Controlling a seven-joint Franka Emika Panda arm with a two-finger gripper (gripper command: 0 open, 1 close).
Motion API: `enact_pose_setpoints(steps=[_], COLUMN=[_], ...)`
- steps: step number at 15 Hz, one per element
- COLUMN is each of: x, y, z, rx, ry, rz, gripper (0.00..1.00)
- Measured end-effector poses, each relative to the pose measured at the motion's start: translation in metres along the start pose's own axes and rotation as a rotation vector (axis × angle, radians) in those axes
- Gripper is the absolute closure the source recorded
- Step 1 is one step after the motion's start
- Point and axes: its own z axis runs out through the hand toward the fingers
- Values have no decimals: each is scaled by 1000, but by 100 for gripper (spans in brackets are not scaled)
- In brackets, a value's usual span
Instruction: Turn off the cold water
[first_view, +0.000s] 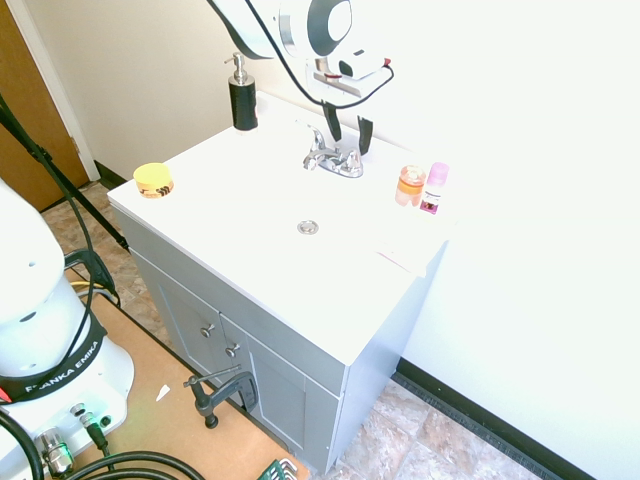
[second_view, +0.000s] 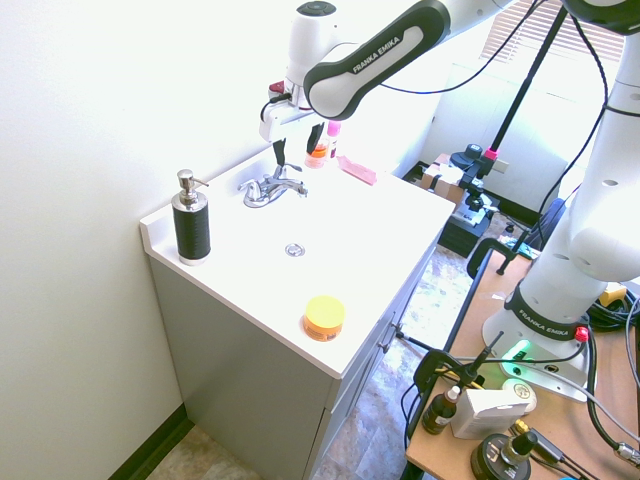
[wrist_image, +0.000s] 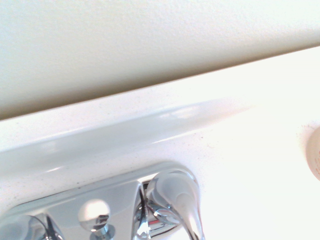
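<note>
Readable print: "FRANKA EMIKA" on the arm's forearm band in the second exterior view, and again on the same arm's white base at that picture's right. Labels on the counter items are too small to read.

The arm reaches in over the white vanity top, wrist turned so the gripper points down, just above and behind the chrome faucet. Its two dark fingers stand apart, nothing between them, not touching the handles (second exterior view shows the same gap).

The faucet sits at the back of the sink, against the wall, drain in front of it. In the wrist view one lever handle fills the lower middle, a small round knob beside it.

Elsewhere on the counter: black soap dispenser at the back corner, yellow round tin near the front edge, an orange jar and pink-capped bottle side by side.
</note>
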Motion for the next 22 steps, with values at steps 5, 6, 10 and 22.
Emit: enact_pose_setpoints(steps=[5, 6, 10, 22], x=[7, 8, 9, 53], y=[10, 11, 20, 27], z=[9, 10, 17, 31], rx=[-52, -62, -92, -74], ry=[-6, -7, -6, 50], rz=[13, 13, 10, 74], gripper=[0, 0, 0, 0])
